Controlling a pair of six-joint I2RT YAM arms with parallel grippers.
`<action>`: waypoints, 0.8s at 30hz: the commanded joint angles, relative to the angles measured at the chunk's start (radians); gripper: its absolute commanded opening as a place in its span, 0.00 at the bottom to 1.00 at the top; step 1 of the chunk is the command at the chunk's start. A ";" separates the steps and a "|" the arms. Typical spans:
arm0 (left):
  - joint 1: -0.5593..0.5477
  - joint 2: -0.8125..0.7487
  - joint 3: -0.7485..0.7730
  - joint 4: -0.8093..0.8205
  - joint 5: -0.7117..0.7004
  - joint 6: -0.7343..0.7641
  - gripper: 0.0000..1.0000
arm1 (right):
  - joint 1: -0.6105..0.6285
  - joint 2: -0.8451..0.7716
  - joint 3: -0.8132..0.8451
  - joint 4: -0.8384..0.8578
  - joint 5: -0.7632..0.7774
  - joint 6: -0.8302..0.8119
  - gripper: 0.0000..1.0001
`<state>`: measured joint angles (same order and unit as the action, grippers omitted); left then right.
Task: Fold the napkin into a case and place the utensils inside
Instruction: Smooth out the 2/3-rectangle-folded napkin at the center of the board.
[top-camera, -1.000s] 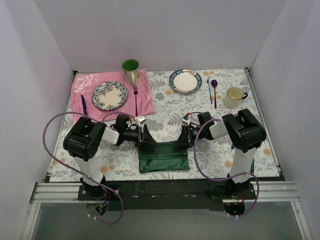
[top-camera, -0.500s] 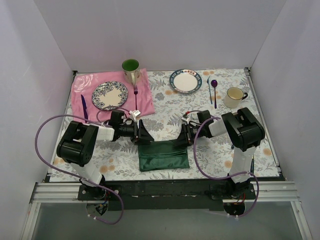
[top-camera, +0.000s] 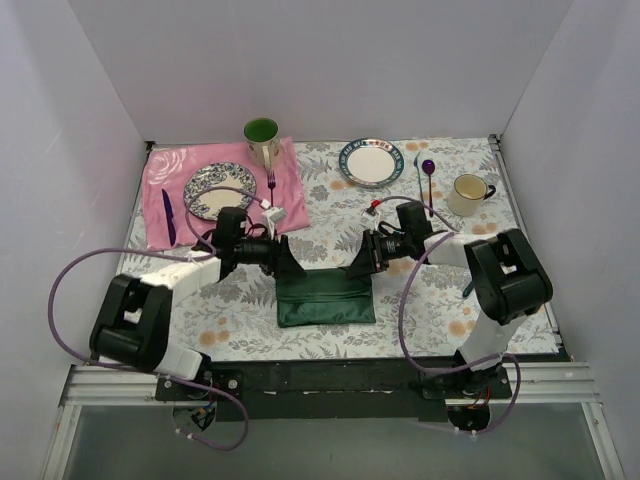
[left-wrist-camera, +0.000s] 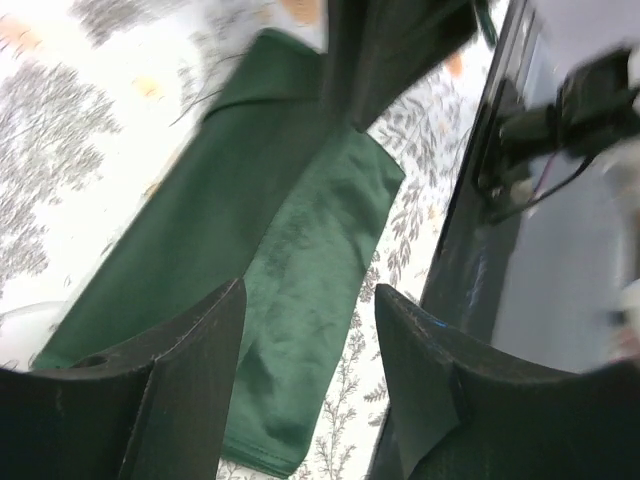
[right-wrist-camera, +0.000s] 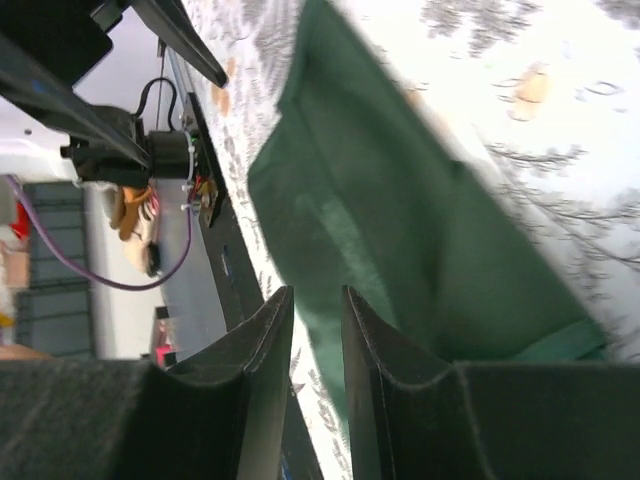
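The dark green napkin lies folded into a flat band on the flowered table, near the front edge. My left gripper hovers over its far left corner and is open, with nothing between its fingers. In the left wrist view the napkin shows below the wide gap of that gripper. My right gripper sits at the far right corner, its jaws narrowly apart and holding nothing. The napkin lies under that gripper in the right wrist view. The utensils are in view.
A pink cloth at the back left carries a patterned plate, a pink fork, a blue knife and a green mug. A white plate, a purple spoon and a cream mug stand at the back right.
Both arms have stretched out away from their bases and both wrists have moved toward the back. The napkin's far edge has dropped and now lies flat. Both grippers have narrowed slightly.
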<state>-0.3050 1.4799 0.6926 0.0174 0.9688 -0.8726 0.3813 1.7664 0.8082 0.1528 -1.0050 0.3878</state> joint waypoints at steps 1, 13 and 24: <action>-0.217 -0.242 -0.052 -0.166 -0.210 0.412 0.54 | 0.021 -0.126 0.034 -0.163 -0.011 -0.124 0.34; -0.761 -0.425 -0.334 0.068 -0.877 0.804 0.57 | 0.021 0.007 0.071 -0.348 0.160 -0.329 0.30; -0.885 -0.244 -0.412 0.262 -1.064 0.962 0.44 | 0.021 0.093 0.075 -0.374 0.252 -0.412 0.26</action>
<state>-1.1713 1.1858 0.3111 0.2016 0.0074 0.0017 0.4011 1.8214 0.8696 -0.1867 -0.8619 0.0628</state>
